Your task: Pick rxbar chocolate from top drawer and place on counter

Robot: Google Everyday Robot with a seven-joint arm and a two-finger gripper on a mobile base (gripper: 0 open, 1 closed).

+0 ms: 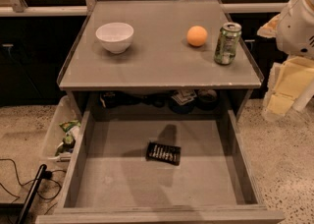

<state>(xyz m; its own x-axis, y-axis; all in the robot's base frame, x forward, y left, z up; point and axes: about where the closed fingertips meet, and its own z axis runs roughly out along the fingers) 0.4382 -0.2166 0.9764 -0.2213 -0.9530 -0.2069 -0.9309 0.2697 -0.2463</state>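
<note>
- Lying flat on the bare floor of the top drawer (122,181), the rxbar chocolate (164,153) is seen near the middle, well apart from every wall.
- Its long axis is set roughly left to right across the drawer, with the right end tipped slightly toward the drawer front.
- The gripper (287,86) is found at the right edge of the view, outside the drawer's right wall and beside the counter (157,68); it is open.
- The bar is thus placed to the left of the gripper and lower in the view. A reach leftward over the right wall, then downward, is judged to be needed, with the grasp taken across the bar's short side.
- The counter is shared by a white bowl (115,36), an orange (196,36) and a green can (227,43); its front strip is left bare and is judged fit for the placing.
- The pick is not yet begun.
</note>
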